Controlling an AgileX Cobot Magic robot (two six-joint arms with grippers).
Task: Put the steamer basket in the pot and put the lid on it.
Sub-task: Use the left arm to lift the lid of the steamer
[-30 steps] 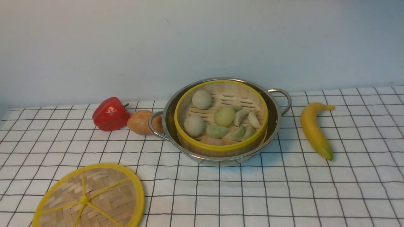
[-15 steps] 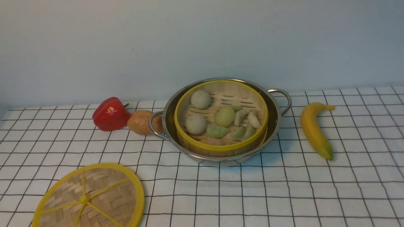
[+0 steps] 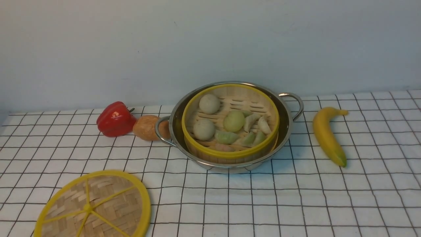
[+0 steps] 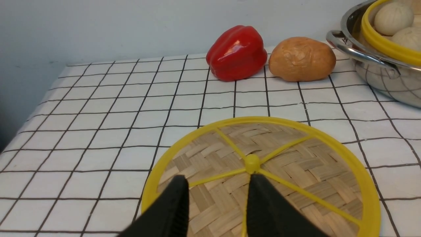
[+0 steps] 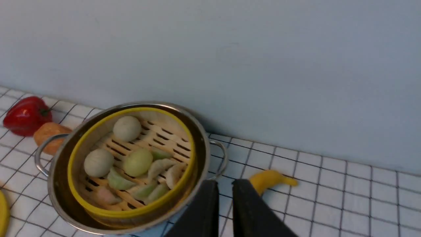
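Lid near edge cut off in front view; banana partly hidden behind right pincer.

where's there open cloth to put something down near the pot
Bare cloth lies in front of the pot, between the lid and the banana. It is crowded on the pot's left, where the bread roll and red pepper sit.

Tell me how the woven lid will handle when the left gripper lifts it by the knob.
The lid looks stiff: a thick yellow rim and spokes brace the bamboo weave. It is probably light, being thin and flat. Held only at the small centre knob, it may tilt or swing in the left gripper.
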